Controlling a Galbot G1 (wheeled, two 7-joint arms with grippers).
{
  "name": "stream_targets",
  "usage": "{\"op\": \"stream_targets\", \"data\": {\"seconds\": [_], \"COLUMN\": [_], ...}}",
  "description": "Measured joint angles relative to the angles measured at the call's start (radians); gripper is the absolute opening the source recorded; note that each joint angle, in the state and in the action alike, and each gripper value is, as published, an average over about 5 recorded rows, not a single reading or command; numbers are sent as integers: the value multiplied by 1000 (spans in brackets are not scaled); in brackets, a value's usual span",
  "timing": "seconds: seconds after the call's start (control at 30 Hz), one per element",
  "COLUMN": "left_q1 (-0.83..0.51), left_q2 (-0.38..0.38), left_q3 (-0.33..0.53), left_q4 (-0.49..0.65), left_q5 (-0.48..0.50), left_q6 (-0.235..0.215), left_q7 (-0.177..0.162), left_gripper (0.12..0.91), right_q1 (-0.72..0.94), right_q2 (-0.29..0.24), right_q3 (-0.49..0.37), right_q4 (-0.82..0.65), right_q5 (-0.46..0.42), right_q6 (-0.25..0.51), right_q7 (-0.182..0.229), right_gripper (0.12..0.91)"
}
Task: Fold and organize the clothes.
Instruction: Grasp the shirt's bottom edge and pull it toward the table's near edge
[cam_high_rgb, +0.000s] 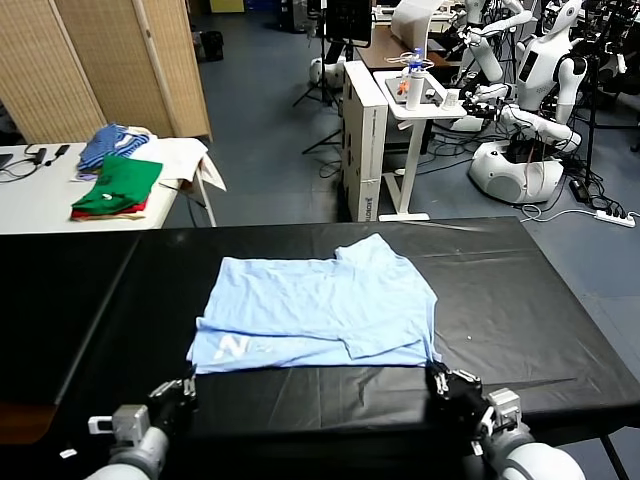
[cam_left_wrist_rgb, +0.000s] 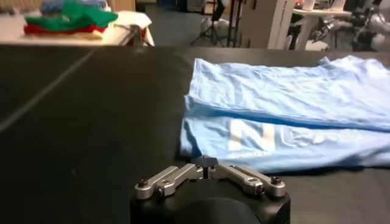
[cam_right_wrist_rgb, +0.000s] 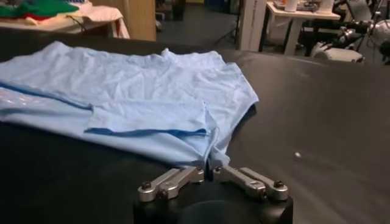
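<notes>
The T-shirt (cam_high_rgb: 320, 310) lies spread on the black desk (cam_high_rgb: 520, 290), partly folded: one layer is turned over another, and white lettering shows on the strip nearest the robot, toward its left. It sits centred and close to the near edge, which probably suits a two-handed fold, since each gripper can reach a near corner. Both arms are low at that edge. The left gripper (cam_high_rgb: 178, 395) is at the shirt's near-left corner with its jaws nearly closed, and its wrist view shows the tips meeting the edge of the cloth, so it most likely has it pinched. The right gripper (cam_high_rgb: 447, 385) is at the near-right corner, jaws closed as well. In the right wrist view a thin fold of hem runs right down to the meeting tips (cam_right_wrist_rgb: 211, 173), so it may have pinched the edge, though I cannot tell for certain. The head view gives the overall layout and both arms at once, but shows the jaw tips only small. The wrist views show the tips larger, and the left one reads the lettering (cam_left_wrist_rgb: 262, 135) up close. Green-and-red folded garments (cam_high_rgb: 118, 190) lie on a side table well apart.
</notes>
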Motion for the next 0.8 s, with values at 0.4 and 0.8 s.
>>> {"op": "stream_targets", "data": {"seconds": [0.4,0.8], "left_q1": [110,178], "left_q2": [11,-3], "left_q3": [-24,-45], "left_q4": [-47,-105], "left_q5": [44,28], "left_q6": [2,28], "left_q7": [-7,-66], "left_gripper": [144,604], "right_q1": [-47,-70], "right_q2": [-13,-29], "right_q3": [33,96], "right_q4": [56,139], "right_q5": [6,95], "right_q6": [-47,-59], "right_q7": [11,17], "right_gripper": [462,905]}}
